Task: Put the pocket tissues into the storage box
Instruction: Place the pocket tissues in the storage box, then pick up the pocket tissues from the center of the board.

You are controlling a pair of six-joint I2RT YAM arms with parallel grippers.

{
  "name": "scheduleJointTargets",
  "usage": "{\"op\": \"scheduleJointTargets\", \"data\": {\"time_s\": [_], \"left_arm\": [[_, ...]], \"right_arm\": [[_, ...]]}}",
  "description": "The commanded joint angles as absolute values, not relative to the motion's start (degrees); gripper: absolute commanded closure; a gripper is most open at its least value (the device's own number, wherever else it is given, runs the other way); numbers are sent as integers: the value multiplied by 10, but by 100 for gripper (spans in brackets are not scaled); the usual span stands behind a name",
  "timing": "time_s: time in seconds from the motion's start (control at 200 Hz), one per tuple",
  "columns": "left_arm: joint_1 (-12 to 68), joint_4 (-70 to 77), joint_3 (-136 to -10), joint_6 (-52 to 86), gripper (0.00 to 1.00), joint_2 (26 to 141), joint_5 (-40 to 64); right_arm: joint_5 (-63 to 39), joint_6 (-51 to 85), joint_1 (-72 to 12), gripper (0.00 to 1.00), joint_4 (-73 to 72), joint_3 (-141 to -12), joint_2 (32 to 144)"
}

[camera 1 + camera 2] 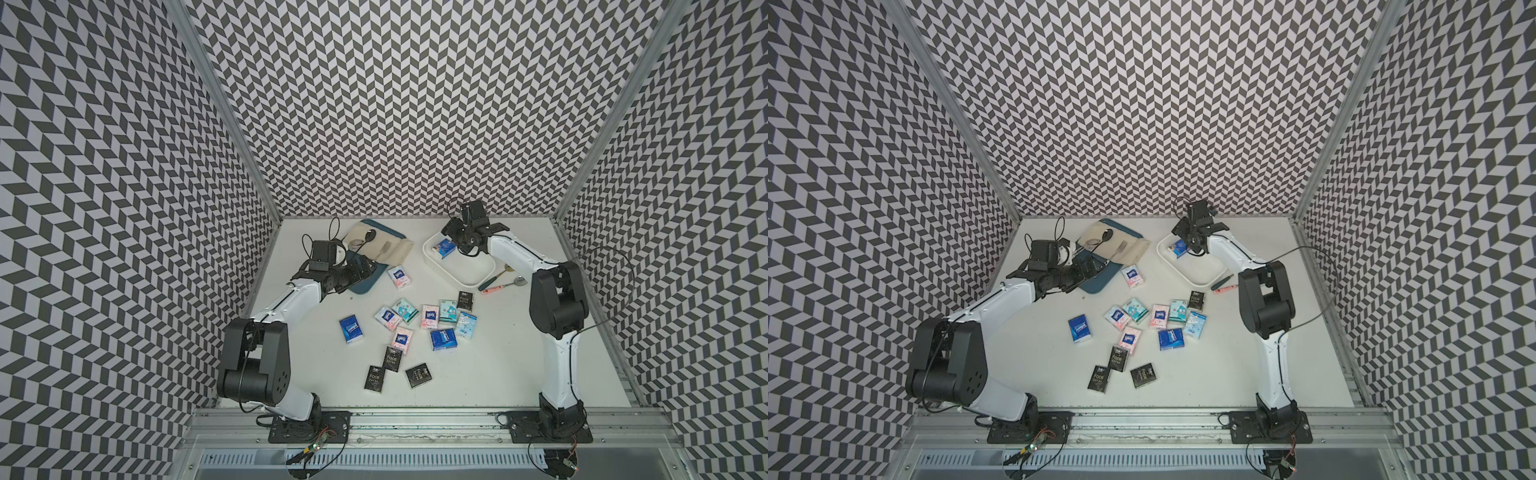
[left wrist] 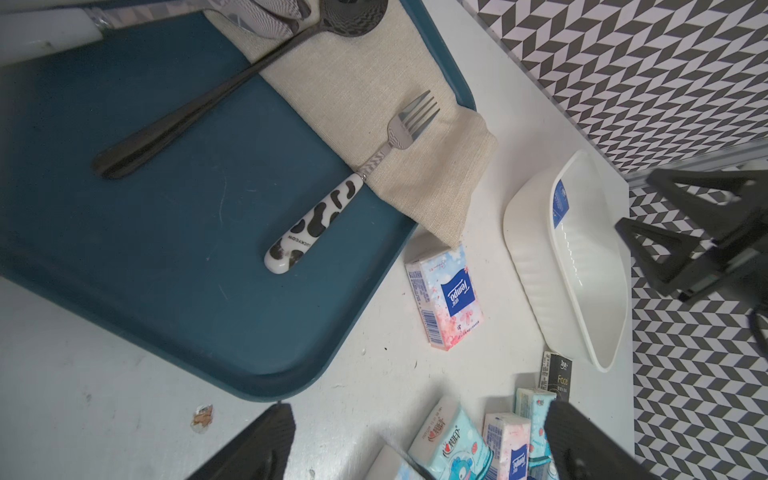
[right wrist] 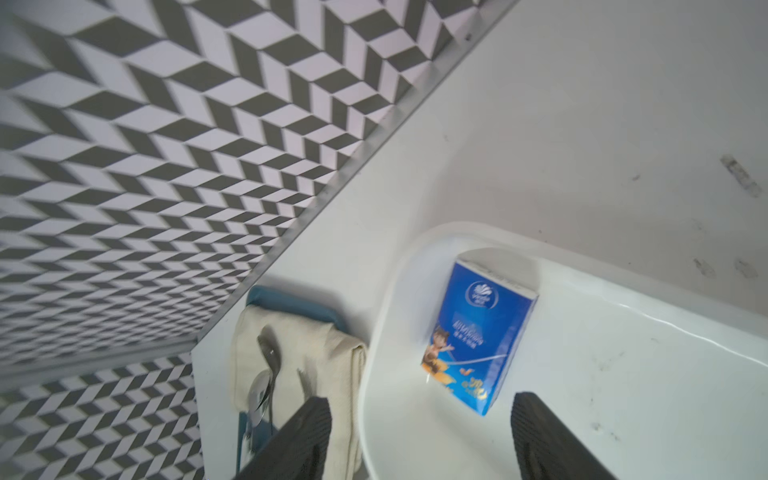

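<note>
White plastic, low walls, rounded corners: the storage box (image 3: 623, 374) sits on the worktop (image 1: 478, 374) directly beneath the right tool (image 3: 419, 411). One blue packet (image 3: 478, 336) with a cartoon figure lies on the box floor near a rounded corner, just ahead of that tool's fingertips. It is beyond the tips, not between them. Right tool jaws stand apart with nothing held.

The other pocket tissues (image 1: 432, 318) are loose on the worktop, well apart from the right tool and back toward its arm's base. They form a scatter of teal, pink-white and dark blue packets. Three black "Face" packets (image 1: 392, 358) lie at the scatter's edge farthest from both tools. A fourth lies on the side nearest the box.

Left tool (image 2: 419, 419) is over the worktop with jaws spread wide and empty. In its wrist view, teal and pink-white packets lie on the worktop below the gap between its fingers (image 2: 270, 432). A single pink-white packet (image 2: 446, 299) lies ahead of this tool, between the box and the blue tray (image 2: 166, 249), just beside an overhanging corner of the beige cloth (image 2: 374, 104).

On the tray ahead of the left tool, a cow-patterned fork (image 2: 353, 183) lies partly on the cloth and a dark spoon (image 2: 208, 99) crosses the cloth's edge.
</note>
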State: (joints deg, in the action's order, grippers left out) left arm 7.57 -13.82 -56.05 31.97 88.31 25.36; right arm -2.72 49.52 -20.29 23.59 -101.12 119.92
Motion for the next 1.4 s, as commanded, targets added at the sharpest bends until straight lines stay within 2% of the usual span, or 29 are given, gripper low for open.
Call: {"op": "scheduleJointTargets", "data": {"time_s": [0.0,0.195,0.411,0.911,1.397], "left_arm": [[71,-137,-557,311,0,893,265],[45,-125,-545,320,0,897,288],[-1,-108,-509,337,0,882,316],[-30,-134,-488,333,0,840,322],[-32,-138,-507,335,0,847,325]], "right_arm": [[-53,374,-235,26,231,-1003,1160],[-100,269,-289,26,270,-1005,1156],[-107,185,-338,24,302,-1028,1193],[-17,82,-385,11,367,-1168,1349],[90,66,-423,13,406,-1221,1421]]}}
